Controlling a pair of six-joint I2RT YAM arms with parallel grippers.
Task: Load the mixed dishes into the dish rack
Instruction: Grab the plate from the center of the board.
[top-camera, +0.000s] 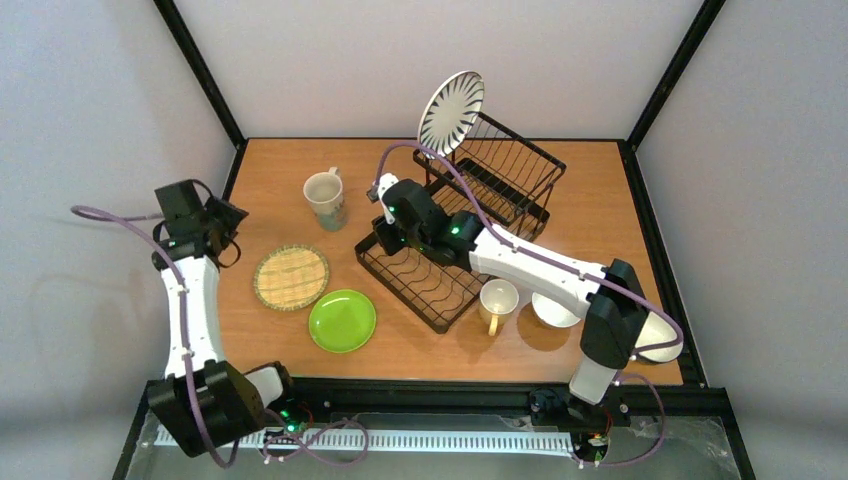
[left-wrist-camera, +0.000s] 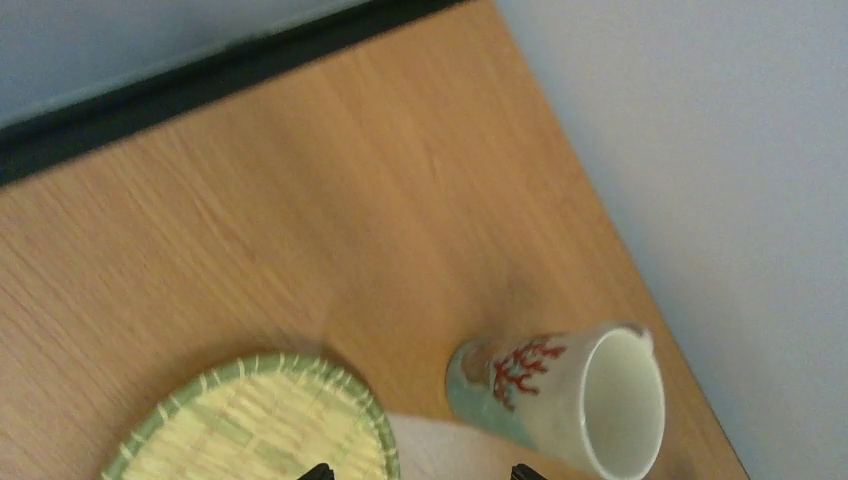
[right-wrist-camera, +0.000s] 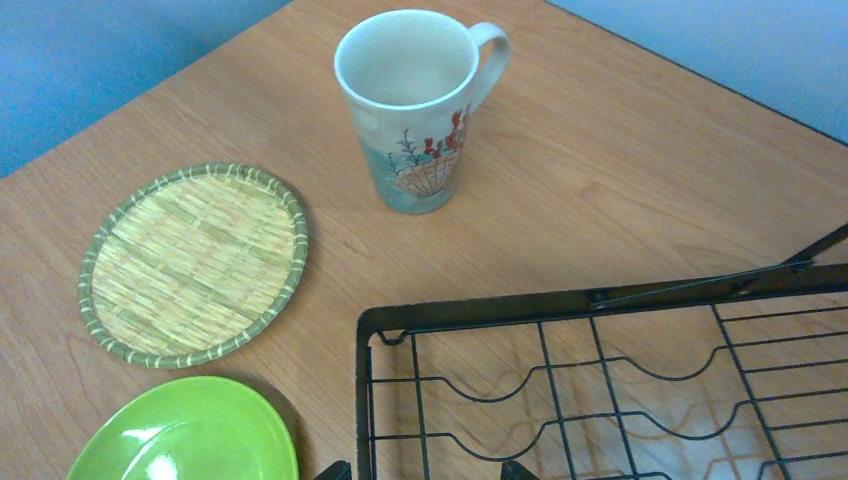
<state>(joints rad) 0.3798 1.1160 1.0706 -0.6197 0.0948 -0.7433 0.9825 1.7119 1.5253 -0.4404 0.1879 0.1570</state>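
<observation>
The black wire dish rack has a flat tray (top-camera: 432, 300) and a taller basket (top-camera: 520, 180). A black-and-white striped plate (top-camera: 451, 112) stands on edge in the basket. On the table lie a woven bamboo plate (top-camera: 291, 277) and a lime-green plate (top-camera: 342, 320). A shell-patterned mug (top-camera: 326, 197) stands behind them. My right gripper (top-camera: 385, 240) hangs open over the tray's left corner (right-wrist-camera: 375, 325), holding nothing. At the left edge my left gripper (top-camera: 230, 220) is open and empty above the table, facing the bamboo plate (left-wrist-camera: 255, 425) and the mug (left-wrist-camera: 560, 395).
A second pale mug (top-camera: 497, 303) stands right of the tray. Beside it sits a white dish (top-camera: 553, 312), and another white piece (top-camera: 662, 342) is half hidden behind the right arm. Black frame rails border the table.
</observation>
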